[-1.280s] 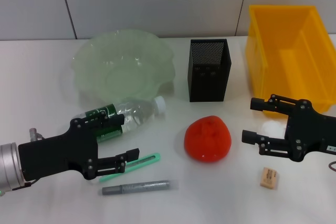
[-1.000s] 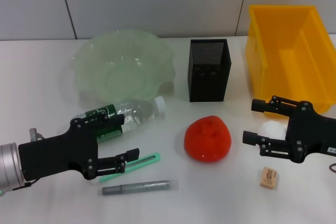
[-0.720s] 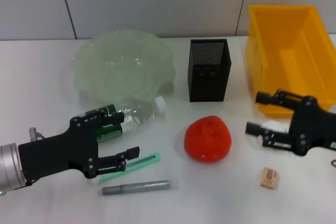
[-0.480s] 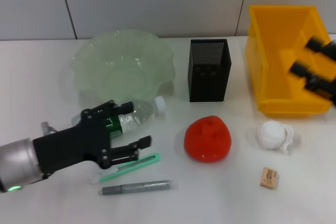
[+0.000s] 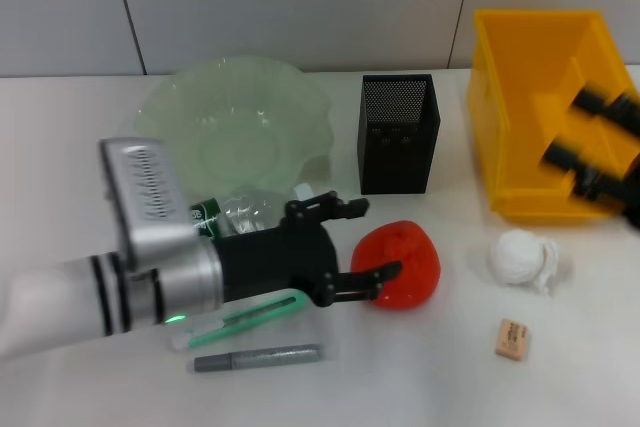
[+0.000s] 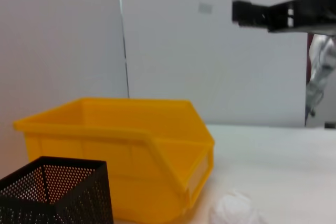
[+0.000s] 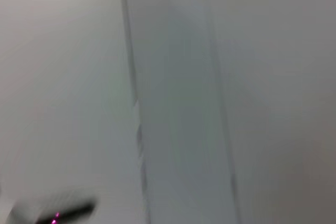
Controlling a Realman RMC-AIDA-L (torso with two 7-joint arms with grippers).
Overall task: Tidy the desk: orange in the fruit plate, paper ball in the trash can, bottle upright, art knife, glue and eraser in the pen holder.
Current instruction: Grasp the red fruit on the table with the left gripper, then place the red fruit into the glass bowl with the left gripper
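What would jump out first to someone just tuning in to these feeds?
The left pincer, jaws spread, reaches across the desk's middle to the orange, with the bottle lying on its side behind the arm. The big yellow trash can dominates the far right, the right pincer raised in front of it. The paper ball sits on the desk just in front of the can, not inside.

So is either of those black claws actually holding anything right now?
No. The left gripper is open just beside the orange, not gripping it. The right gripper is open over the yellow bin, empty.
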